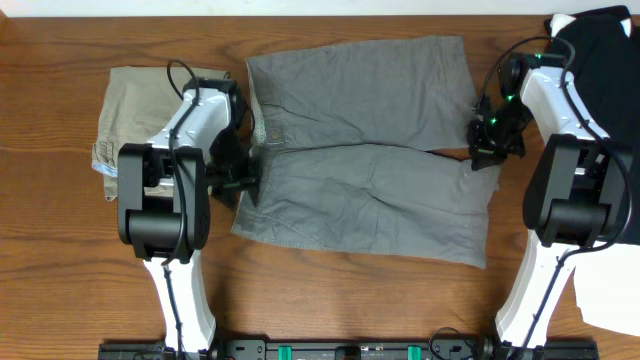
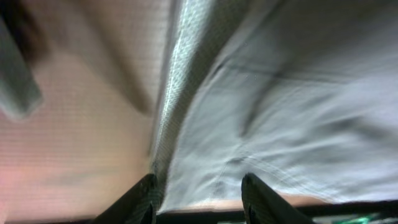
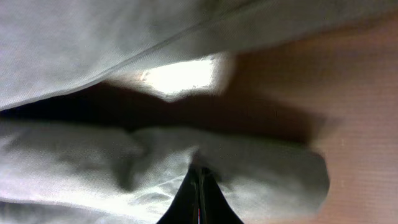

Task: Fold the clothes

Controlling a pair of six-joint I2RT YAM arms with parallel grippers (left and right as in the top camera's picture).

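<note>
Grey shorts [image 1: 365, 150] lie spread across the middle of the table, waistband to the left, both legs pointing right. My left gripper [image 1: 246, 180] hovers at the waistband end; in the left wrist view its jaws [image 2: 199, 202] stand open, with the grey cloth's edge [image 2: 261, 112] between and beyond them. My right gripper [image 1: 487, 150] is at the leg hems; in the right wrist view its fingers [image 3: 200, 190] are pinched shut on a puckered fold of the lower grey leg [image 3: 124, 168]. The upper leg [image 3: 124, 37] lies above a dark gap.
Folded olive-khaki shorts [image 1: 135, 110] sit at the left, partly under the left arm. A black garment [image 1: 600, 50] is at the back right corner and a white one [image 1: 612, 290] at the right front edge. Bare wood table [image 1: 350, 300] lies in front.
</note>
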